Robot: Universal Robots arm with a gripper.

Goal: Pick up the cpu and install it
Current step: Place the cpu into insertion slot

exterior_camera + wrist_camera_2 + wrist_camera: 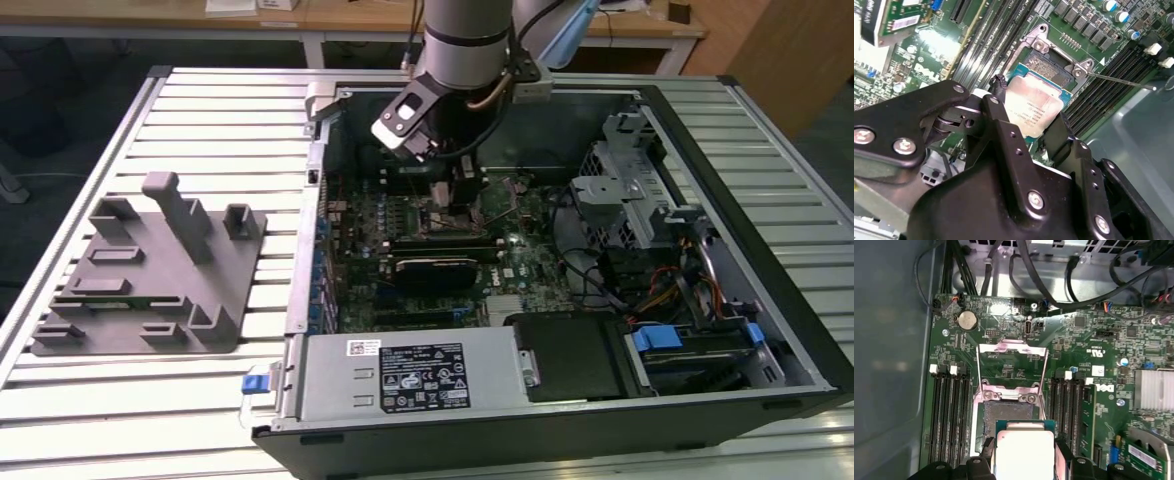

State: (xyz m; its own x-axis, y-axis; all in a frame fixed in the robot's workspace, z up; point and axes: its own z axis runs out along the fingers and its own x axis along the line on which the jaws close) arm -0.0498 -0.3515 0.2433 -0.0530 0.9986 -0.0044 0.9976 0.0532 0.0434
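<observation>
**Chip gripped over the open socket**

In the exterior view, a grey fixture plate (147, 270) with upright pegs lies on the slatted table (80, 160) at the exterior view's left, well apart from the arm. Next to it, towards the middle, an open computer case (747, 300) lies on its side with the motherboard (400, 230) exposed and a power supply (400, 375) along its near edge.

The arm (461, 40) comes down steeply from the far side into the case. Its wrist bends so that the gripper (461, 185) points down at the board's socket area. At the exterior view's right, a metal drive cage (634, 180) stands inside the case, clear of the arm.

In both wrist views the gripper (1029, 110) (1024, 452) has its two black fingers (1004, 125) (986, 447) narrowed onto opposite edges of the cpu (1036, 102) (1024, 450). The chip sits flat between them with its silver top facing the cameras.

The cpu hangs over part of the socket (1054, 65) (1009, 412), whose pin field shows beyond the chip's edge. I cannot tell whether the chip touches the socket.

In the first wrist view the socket's metal load plate (1011, 362) is swung open and lies back on the board. In the second wrist view the thin retention lever (1119, 80) sticks out sideways. Rows of memory slots (949, 415) flank the socket on both sides.
</observation>
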